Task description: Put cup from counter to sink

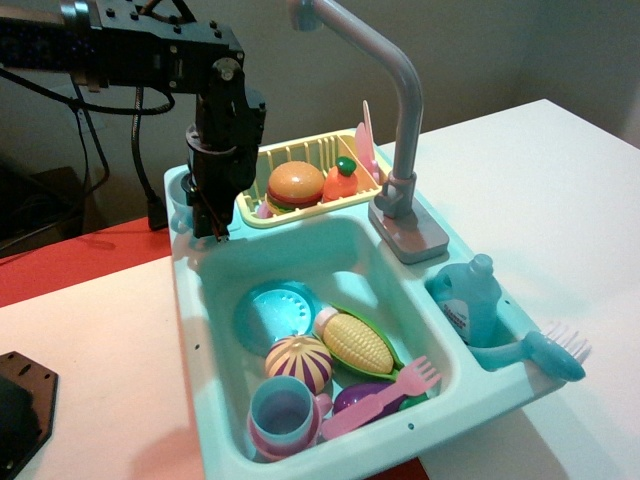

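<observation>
The small translucent light-blue cup (180, 205) is at the back-left corner of the toy sink unit, on the light-teal counter ledge (228, 222). My black gripper (211, 230) points down right in front of it and hides its right half. The fingers look closed on the cup, which still rests on the ledge. The deep teal sink basin (345, 255) lies just to the front right of the gripper, under the tall grey faucet (400, 120).
The basin holds a teal plate (275, 312), corn (357, 343), a striped ball (298, 362), a pink fork (385, 393) and a blue handled cup on a pink saucer (283, 418). A yellow dish rack (305, 180) with toy food stands behind. A bottle (470, 300) and brush (550, 352) are at the right.
</observation>
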### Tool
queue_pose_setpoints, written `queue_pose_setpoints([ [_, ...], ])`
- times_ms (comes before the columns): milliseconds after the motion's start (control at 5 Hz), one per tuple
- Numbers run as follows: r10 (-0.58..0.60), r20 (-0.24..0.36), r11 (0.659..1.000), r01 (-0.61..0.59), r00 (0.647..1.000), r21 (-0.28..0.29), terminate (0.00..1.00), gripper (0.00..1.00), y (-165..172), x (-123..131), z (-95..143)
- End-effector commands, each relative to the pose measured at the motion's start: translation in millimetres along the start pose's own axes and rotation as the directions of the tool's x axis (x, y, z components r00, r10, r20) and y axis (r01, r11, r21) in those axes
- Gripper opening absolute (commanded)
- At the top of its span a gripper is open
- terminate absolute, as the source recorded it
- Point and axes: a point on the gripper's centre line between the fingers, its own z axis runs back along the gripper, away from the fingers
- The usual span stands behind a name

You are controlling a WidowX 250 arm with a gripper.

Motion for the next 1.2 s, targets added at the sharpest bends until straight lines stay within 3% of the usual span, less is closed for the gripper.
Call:
queue_pose_setpoints([
  [0, 0.025, 0.088, 1.000, -0.024, 0.996, -0.013, 0.00, 0.00, 8.4, -4.9, 26.7],
  [200, 0.004, 0.172, 1.000, -0.001, 0.985, -0.016, 0.00, 0.00, 4.1, 3.5, 59.7],
  [400, -0.039, 0.208, 0.999, 0.045, 0.977, -0.026, 0.00, 0.00, -17.1, 12.8, 77.8],
  [800, -0.106, 0.216, 0.988, 0.126, 0.971, -0.083, 0.00, 0.00, -74.3, 34.3, 84.2],
  [1000, -0.114, 0.184, 0.987, 0.132, 0.976, -0.091, 0.00, 0.00, -90.6, 45.4, 70.0],
])
